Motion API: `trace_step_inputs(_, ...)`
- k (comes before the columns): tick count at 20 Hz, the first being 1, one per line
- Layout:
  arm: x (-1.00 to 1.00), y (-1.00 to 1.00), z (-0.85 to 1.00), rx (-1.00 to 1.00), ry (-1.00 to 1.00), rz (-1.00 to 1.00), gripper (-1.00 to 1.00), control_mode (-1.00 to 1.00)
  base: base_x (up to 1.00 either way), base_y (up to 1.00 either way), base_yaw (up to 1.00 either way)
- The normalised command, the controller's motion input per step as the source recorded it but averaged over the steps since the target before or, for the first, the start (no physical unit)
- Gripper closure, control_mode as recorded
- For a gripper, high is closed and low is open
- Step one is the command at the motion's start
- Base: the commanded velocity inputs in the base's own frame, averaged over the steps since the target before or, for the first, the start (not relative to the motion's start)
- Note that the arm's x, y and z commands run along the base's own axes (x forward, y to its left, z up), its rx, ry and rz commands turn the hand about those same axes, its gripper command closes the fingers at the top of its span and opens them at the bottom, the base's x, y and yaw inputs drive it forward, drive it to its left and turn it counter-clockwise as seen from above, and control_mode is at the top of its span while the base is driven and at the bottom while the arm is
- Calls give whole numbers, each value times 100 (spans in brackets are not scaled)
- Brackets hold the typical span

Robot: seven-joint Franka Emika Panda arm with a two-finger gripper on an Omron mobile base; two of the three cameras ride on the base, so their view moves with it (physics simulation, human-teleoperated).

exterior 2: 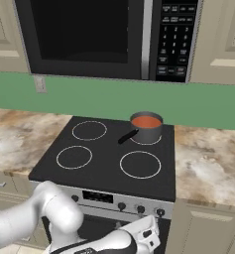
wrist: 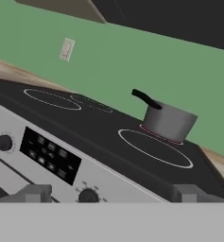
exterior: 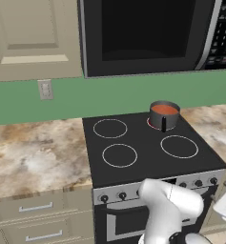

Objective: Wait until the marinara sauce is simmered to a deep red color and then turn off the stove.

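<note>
The marinara sauce point(exterior: 165, 109) point(exterior 2: 146, 121) is a smooth orange-red surface inside a small dark grey saucepan point(wrist: 169, 120). The pan stands on the back right burner of the stove point(exterior: 143, 157) point(exterior 2: 109, 163) point(wrist: 99, 127), and a thin red ring glows under it. Its black handle points toward the front left. My gripper point(wrist: 113, 196) hangs low in front of the silver control panel, open, with nothing between its fingertips point(wrist: 38, 193). A black knob point(wrist: 88, 195) sits between the tips, and another knob point(wrist: 2, 142) is further left.
A black microwave point(exterior: 148, 35) point(exterior 2: 104, 34) hangs above the stove. Marbled countertops point(exterior: 33, 152) point(exterior 2: 213, 168) flank it, with a green backsplash and a wall outlet point(wrist: 66, 49) behind. Drawers point(exterior: 35, 207) sit under the left counter. The three other burners are bare.
</note>
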Motion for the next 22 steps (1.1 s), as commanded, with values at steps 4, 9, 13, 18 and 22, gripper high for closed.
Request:
trace_step_inputs(4, 14, 0, 0, 0, 0, -12, -100, -100, 0, 0, 0)
trace_step_inputs(9, 17, 0, 0, 0, 0, -13, -100, -100, 0, 0, 0)
trace_step_inputs(13, 17, 0, -6, 0, 0, -12, -100, -100, 0, 0, 0)
trace_step_inputs(18, 16, 0, -28, 0, 0, -1, -100, -100, 0, 0, 0)
trace_step_inputs(22, 15, -4, -28, 0, -2, 0, -100, -100, 0, 0, 0)
